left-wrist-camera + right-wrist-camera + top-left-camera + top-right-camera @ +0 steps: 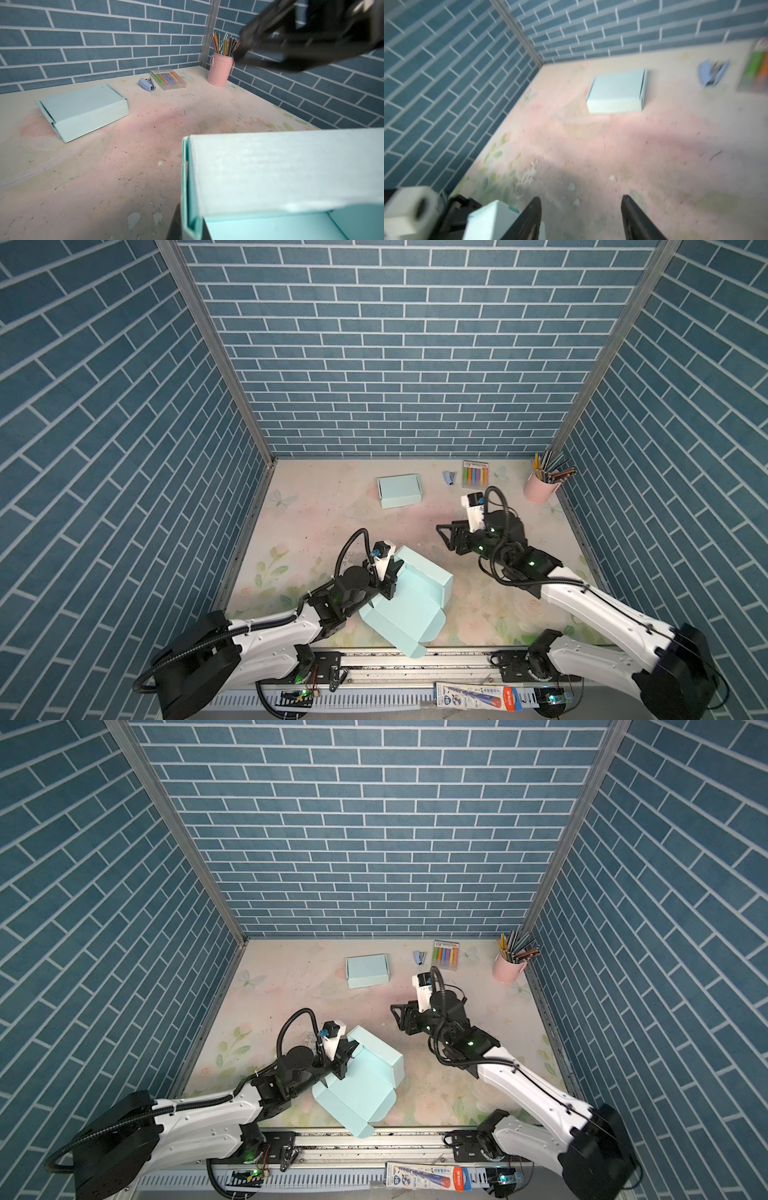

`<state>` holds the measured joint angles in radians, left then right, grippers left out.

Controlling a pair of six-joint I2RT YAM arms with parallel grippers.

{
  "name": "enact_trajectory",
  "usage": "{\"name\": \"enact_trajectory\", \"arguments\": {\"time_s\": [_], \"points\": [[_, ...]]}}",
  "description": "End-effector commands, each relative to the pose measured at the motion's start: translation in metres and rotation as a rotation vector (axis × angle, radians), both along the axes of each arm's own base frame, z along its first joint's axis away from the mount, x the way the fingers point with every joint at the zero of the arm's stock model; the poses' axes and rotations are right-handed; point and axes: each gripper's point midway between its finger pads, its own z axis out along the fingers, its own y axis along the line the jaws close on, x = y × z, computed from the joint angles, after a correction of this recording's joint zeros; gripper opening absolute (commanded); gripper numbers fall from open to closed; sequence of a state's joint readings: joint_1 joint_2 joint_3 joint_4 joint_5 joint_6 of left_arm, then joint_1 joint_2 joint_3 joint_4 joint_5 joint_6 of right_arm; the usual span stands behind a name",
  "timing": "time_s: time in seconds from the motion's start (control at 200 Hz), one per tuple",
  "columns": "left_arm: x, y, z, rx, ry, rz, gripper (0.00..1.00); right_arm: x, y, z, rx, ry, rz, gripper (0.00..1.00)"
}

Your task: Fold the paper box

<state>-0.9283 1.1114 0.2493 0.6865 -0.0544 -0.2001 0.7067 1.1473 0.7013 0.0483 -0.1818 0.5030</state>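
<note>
The light blue paper box [419, 601] [365, 1085] lies partly folded at the front middle of the table. Its walls stand up at the far end, and its lid flaps lie flat toward the front edge. My left gripper [392, 585] [343, 1065] is shut on the box's left side wall. In the left wrist view that doubled wall [190, 187] sits pinched between the dark fingers of the left gripper [192, 228]. My right gripper [444, 537] [398, 1017] [581, 199] hangs open above the table, to the right of and behind the box, with nothing between its fingers. A corner of the box [500, 218] shows beside it.
A finished light blue box [399, 490] [83, 112] [616, 91] lies at the back. Behind the right arm are a blue stapler [449, 477], a case of markers [475, 474] and a pink cup of pencils [538, 487]. A packaged item [478, 695] lies on the front rail.
</note>
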Motion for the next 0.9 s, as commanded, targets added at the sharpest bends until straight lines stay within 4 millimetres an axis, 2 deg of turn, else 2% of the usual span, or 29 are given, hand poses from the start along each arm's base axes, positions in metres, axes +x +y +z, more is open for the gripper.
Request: {"name": "enact_trajectory", "arguments": {"time_s": [0.0,0.125,0.21,0.415,0.555,0.69,0.81,0.895], "points": [[-0.002,-0.014,0.01,-0.007,-0.052,-0.06,0.04,-0.018,0.027,-0.004,0.122,0.066,0.149,0.61],[0.0,-0.018,0.002,0.015,-0.055,-0.064,0.04,-0.022,0.035,-0.038,0.062,0.126,0.159,0.6],[0.003,-0.018,-0.006,0.035,-0.057,-0.056,0.05,-0.031,0.043,-0.055,0.062,0.168,0.199,0.59],[0.008,-0.025,-0.035,0.105,-0.033,-0.06,0.05,-0.056,0.064,-0.073,0.094,0.252,0.301,0.56],[0.011,-0.025,-0.041,0.095,-0.032,-0.046,0.05,-0.077,0.068,-0.087,0.085,0.304,0.335,0.55],[0.01,-0.029,-0.047,0.1,-0.027,-0.066,0.05,-0.09,0.072,-0.088,0.131,0.329,0.38,0.54],[0.008,-0.032,-0.053,0.117,-0.023,-0.085,0.07,-0.08,0.062,-0.097,0.094,0.326,0.314,0.53],[0.006,-0.03,-0.058,0.135,-0.019,-0.083,0.08,-0.067,0.05,-0.094,0.11,0.316,0.267,0.54]]}}
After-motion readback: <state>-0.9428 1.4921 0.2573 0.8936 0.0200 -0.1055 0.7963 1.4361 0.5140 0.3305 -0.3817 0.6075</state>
